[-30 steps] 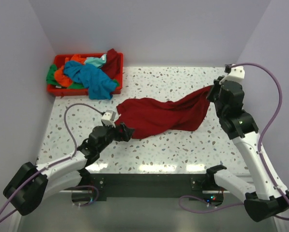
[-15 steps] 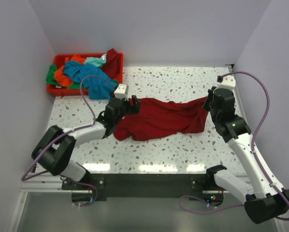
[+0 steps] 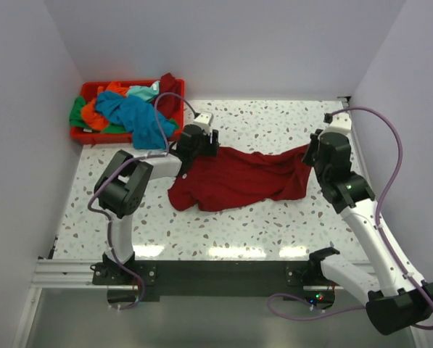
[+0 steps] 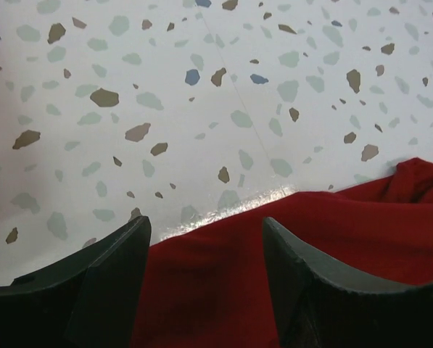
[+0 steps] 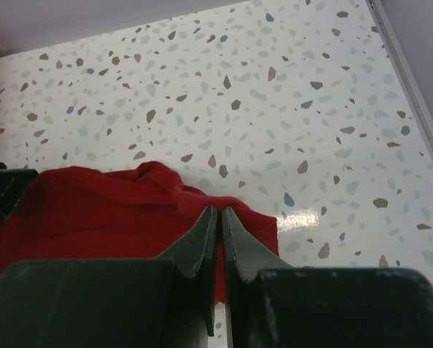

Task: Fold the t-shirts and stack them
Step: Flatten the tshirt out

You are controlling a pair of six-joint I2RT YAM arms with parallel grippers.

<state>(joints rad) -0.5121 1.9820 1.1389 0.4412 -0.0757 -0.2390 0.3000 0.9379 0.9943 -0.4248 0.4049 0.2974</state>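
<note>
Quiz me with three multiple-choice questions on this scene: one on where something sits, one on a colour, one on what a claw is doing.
1. Where on the table is the red bin?
A. far left corner
B. near right corner
C. centre

2. What colour is the shirt stretched between the two arms?
A. teal
B. orange
C. dark red

3. How do the fingers of the left gripper stand?
A. pinched shut on cloth
B. apart, over the shirt
C. inside the bin

Answers:
1 A: the top view shows it against the back wall on the left.
2 C: every view shows dark red cloth.
3 B: the left wrist view shows a wide gap between them with the shirt's edge beneath. The right gripper is the one shut on the shirt.
</note>
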